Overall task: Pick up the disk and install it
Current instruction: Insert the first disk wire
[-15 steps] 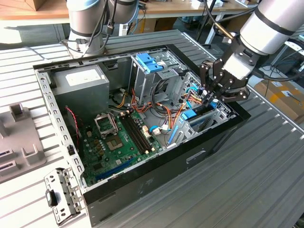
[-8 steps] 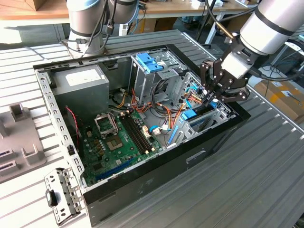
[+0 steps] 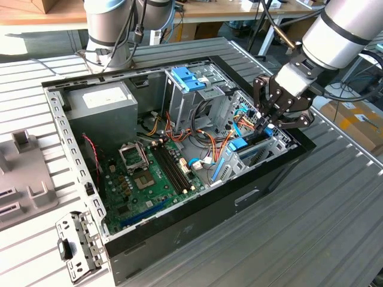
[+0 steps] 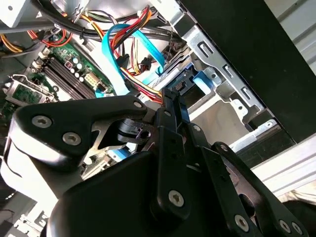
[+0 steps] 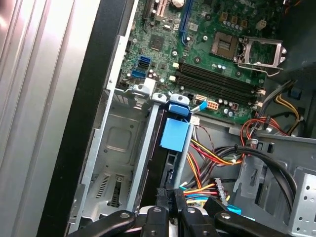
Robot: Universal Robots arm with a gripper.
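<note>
Claw above disk, cables just beside.

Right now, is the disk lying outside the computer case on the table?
No, in the exterior view the disk is inside the open computer case, in its drive bay, with the gripper at its end.

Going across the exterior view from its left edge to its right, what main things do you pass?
Grey plastic fixture → grey power supply box → motherboard → pale blue drive bracket → disk standing in the case's bay → gripper → robot arm.
</note>
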